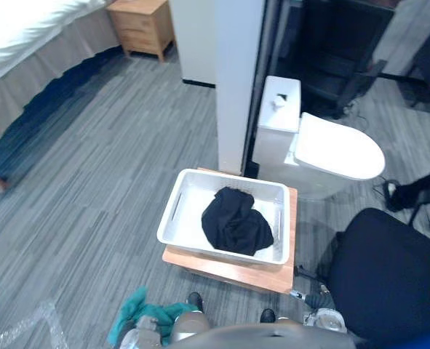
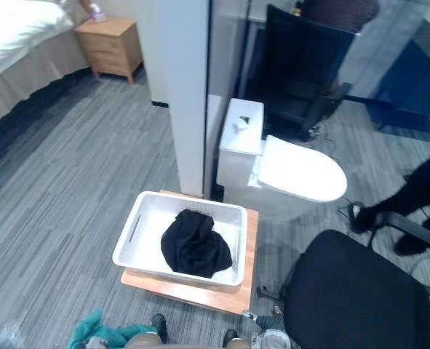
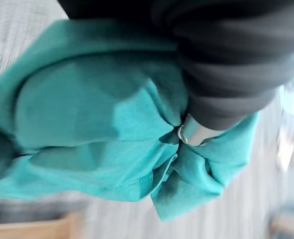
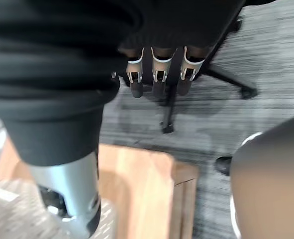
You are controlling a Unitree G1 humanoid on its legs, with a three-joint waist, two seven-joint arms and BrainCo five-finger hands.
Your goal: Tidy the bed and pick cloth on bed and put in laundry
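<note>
Two cloths are in sight. One black cloth point(image 1: 236, 222) lies heaped in the single white basket point(image 1: 169, 218), towards its right end. The basket sits on one low wooden bench point(image 1: 229, 270) in the middle of the floor. One teal cloth point(image 3: 87, 114) hangs bunched at the left robot hand point(image 3: 192, 135), near and left of the bench. Only a stub of silver finger shows before the cloth swallows it, but that hand is closed on the cloth.

The right robot hand point(image 4: 159, 74) hangs near the bench's right end, its fingers loose and side by side, holding nothing.

One bed point(image 1: 25, 29) is cut off at the far left, beside one nightstand point(image 1: 142, 25). One toilet point(image 1: 338, 149) stands just behind the basket. There are two black chairs: one near right point(image 1: 389, 276), one far point(image 2: 309, 58). A person's legs point(image 2: 418, 185) are cut off at the right edge.
</note>
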